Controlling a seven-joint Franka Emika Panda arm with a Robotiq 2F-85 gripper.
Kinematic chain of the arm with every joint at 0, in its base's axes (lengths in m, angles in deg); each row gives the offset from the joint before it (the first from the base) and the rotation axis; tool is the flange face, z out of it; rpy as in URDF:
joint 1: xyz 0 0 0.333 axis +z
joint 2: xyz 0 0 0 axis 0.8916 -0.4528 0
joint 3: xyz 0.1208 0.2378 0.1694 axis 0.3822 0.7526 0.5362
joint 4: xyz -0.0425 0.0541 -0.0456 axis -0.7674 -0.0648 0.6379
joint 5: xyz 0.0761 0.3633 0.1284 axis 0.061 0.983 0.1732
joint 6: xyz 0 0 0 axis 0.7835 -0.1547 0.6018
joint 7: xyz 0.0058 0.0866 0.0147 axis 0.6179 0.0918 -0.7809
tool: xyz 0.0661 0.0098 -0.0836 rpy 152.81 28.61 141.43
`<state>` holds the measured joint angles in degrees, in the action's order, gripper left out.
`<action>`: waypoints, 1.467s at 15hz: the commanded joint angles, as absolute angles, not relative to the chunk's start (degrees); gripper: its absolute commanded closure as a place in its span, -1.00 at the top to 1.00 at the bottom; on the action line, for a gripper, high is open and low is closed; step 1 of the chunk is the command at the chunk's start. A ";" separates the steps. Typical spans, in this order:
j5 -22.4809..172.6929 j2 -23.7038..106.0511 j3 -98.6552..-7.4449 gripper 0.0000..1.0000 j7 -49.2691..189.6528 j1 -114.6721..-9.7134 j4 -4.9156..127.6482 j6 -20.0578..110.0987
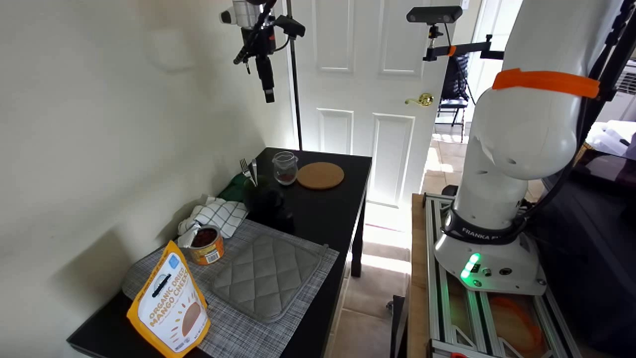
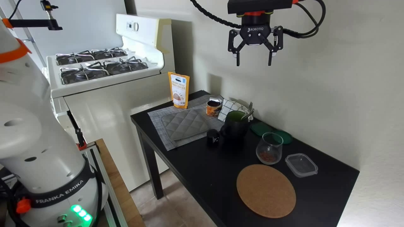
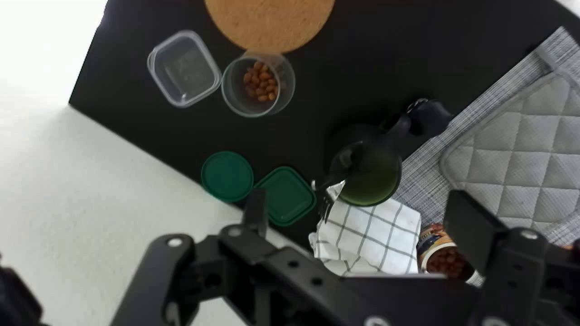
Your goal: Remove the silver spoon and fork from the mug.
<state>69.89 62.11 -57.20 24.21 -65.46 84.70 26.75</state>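
The black mug point(image 2: 236, 127) with a green inside stands on the black table. Two silver utensils lean in it, their upper ends past the rim on the wall side. The fork point(image 1: 244, 166) shows its tines upward; beside it the spoon point(image 1: 254, 171) shows only a narrow end. In the wrist view the fork point(image 3: 325, 208) and the spoon point(image 3: 318, 184) stick out over the mug's point(image 3: 374, 183) rim; their lower parts are dark and hard to see. My gripper point(image 2: 253, 63) hangs high above the table, fingers wide apart, nothing between them.
Against the mug lies a checkered cloth point(image 3: 371, 235), near an open tin point(image 2: 213, 108). A small black object point(image 2: 212, 136) sits by the mug. Farther along are a glass point(image 2: 269, 149), a clear container point(image 2: 301, 165), green lids point(image 3: 227, 176) and a cork disc point(image 2: 266, 190). The wall runs behind.
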 commanded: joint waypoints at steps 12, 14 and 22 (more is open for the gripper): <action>86.38 48.10 -51.46 1.00 0.38 -67.57 87.50 42.60; 84.08 45.72 -51.92 1.00 0.91 -68.24 86.73 42.58; 74.28 40.17 -52.66 1.00 5.35 -69.41 83.81 50.67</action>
<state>77.69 42.21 -52.70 2.87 -69.19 85.78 48.33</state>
